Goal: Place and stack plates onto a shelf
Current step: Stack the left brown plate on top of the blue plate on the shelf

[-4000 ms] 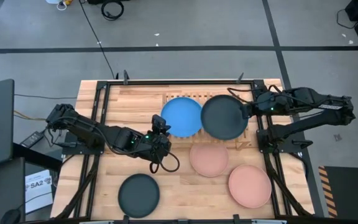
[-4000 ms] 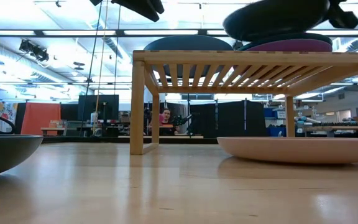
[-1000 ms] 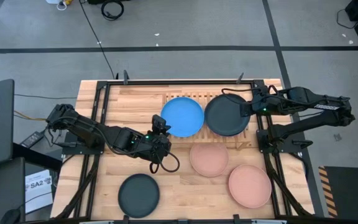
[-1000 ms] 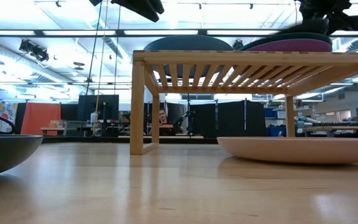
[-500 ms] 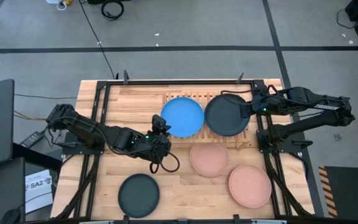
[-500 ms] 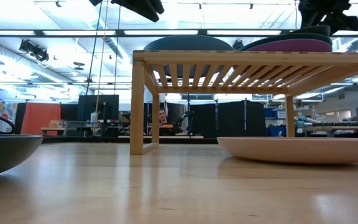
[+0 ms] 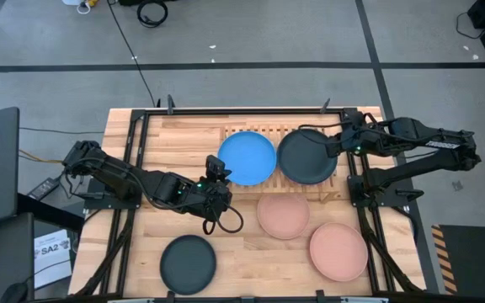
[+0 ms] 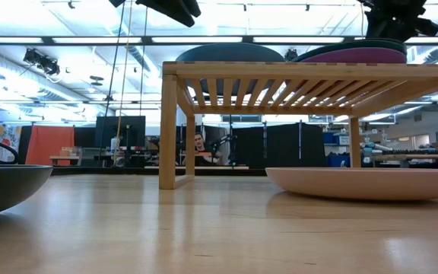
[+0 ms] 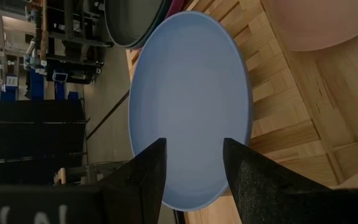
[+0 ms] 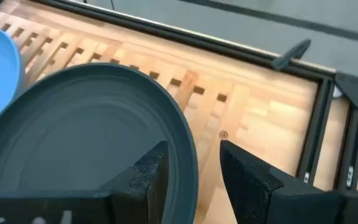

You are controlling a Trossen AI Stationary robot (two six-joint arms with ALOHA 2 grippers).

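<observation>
The table carries the slatted wooden shelf at its far middle. On the shelf the blue plate sits to the left and the dark teal plate to the right; from the low view the teal one rests on a purple plate, so that stack has begun. Nearer, on the bare wood, lie two pink plates, one just in front of the shelf and one at the near right, with a charcoal plate at the near left.

My right pincer is at the teal plate's right rim with its fingers apart, astride the rim but not clenched on it, as I read it. My left pincer waits by the blue plate's near-left edge, fingers spread, holding nothing.

These plates look stiff, light and matte, so probably not very slippery, though a hard knock might chip them. Being shallow, they offer only the raised rim as a hold; I would pinch it squarely and keep the plate level.
</observation>
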